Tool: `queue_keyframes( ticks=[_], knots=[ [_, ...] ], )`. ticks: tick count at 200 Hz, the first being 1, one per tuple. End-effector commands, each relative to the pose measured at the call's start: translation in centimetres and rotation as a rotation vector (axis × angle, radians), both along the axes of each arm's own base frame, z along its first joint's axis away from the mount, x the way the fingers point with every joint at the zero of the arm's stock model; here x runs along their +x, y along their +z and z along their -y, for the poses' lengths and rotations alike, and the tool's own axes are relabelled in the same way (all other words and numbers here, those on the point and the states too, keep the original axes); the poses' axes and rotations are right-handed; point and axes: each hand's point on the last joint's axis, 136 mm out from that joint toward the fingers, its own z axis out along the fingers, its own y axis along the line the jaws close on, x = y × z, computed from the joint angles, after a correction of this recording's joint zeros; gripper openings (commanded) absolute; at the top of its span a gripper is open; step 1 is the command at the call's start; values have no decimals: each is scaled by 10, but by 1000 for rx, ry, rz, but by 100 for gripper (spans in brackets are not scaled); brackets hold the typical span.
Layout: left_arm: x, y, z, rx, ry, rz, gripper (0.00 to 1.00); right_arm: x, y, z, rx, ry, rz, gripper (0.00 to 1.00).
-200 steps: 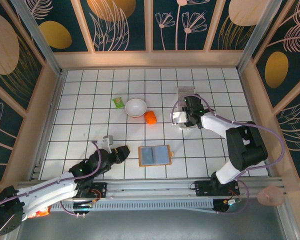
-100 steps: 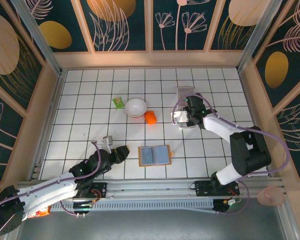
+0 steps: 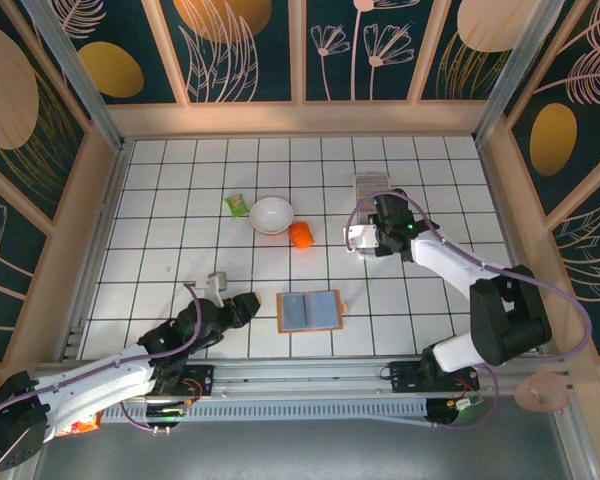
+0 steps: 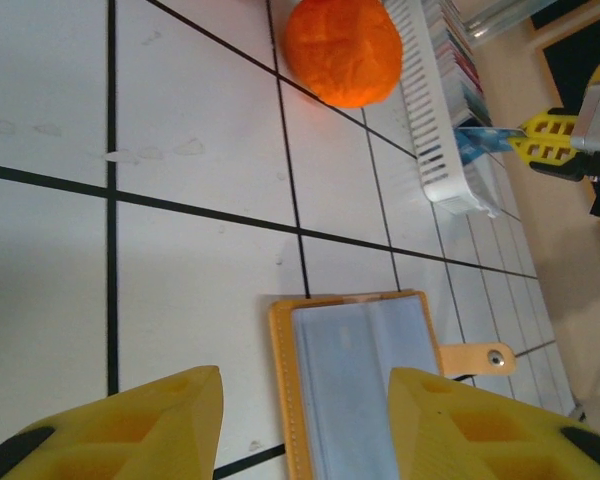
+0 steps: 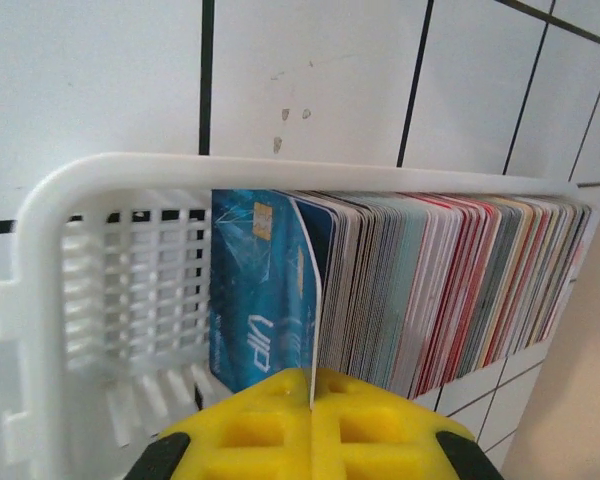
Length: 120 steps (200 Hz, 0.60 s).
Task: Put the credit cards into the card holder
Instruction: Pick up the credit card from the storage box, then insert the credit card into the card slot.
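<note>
**Right gripper** [image 5: 312, 395]
- The fingers are pressed together, pinching the near edge of one blue card [image 5: 263, 290].
- The card stands on edge straight ahead of the fingertips, inside the holder [image 5: 130, 172].
- On the fingers' right, the card's face leans against a packed row [image 5: 450, 275] of mixed-colour cards.
- On their left is bare slotted wall, up to the holder's rounded end.
- Whether the card's far edge reaches the holder floor cannot be told.
- From the top camera, this gripper sits over the near end of the holder.

**Left gripper** [image 4: 305, 390]
- The jaws are partly open, with nothing between them.
- The wallet [image 4: 365, 400] lies open and flat just ahead of the fingertips, blue-grey inside up. Its tab points to the gripper's right.
- An orange ball [image 4: 342, 50] sits farther ahead on the tiles, well clear of the wallet.
- The holder lies ahead and to the right, just beside the ball.
- At the holder's end, the right gripper's yellow fingers show, clamped on the blue card.
- From the top camera, this gripper sits low, just beside the wallet's edge.
- A white bowl [image 3: 271, 215] and a green packet [image 3: 237, 204] lie well ahead of it. The bowl is just beside the ball.
</note>
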Motion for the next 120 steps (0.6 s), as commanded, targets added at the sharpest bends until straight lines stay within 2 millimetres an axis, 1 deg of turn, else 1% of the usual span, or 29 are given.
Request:
queue_keyframes(
  ticks=[1,34,43,48,50,63,75,88,101,104,112,120],
  knots=[
    [-5,1,4,-41,-32,9,46,-19,14,-4,31,1,-25,0],
    [-7,8,6,-64,-45,11,45,-58,33,-18,124,-11,-90,0],
    [-7,9,6,-61,-44,8,44,-69,43,-24,169,-37,-97,0],
    [-7,9,6,-59,-43,4,44,-70,50,-25,210,-86,-91,0],
    [-7,10,6,-60,-42,3,44,-73,53,-30,223,-86,-90,0],
    [-6,12,5,-60,-34,-5,41,-77,79,-42,368,-216,-80,0],
    [-7,14,7,-68,-34,-11,40,-94,97,-58,495,-257,-135,0],
    [-6,17,8,-73,-36,-19,38,-103,122,-74,713,-381,-162,0],
    [-6,20,12,-70,-45,-26,36,-114,139,-86,943,-501,-252,0],
    [-5,20,13,-68,-46,-28,36,-115,142,-87,991,-531,-269,0],
    [-5,21,15,-63,-50,-37,34,-114,148,-85,1148,-684,-321,0],
    [-4,22,18,-60,-58,-46,34,-113,147,-78,1271,-849,-368,0]
  ],
)
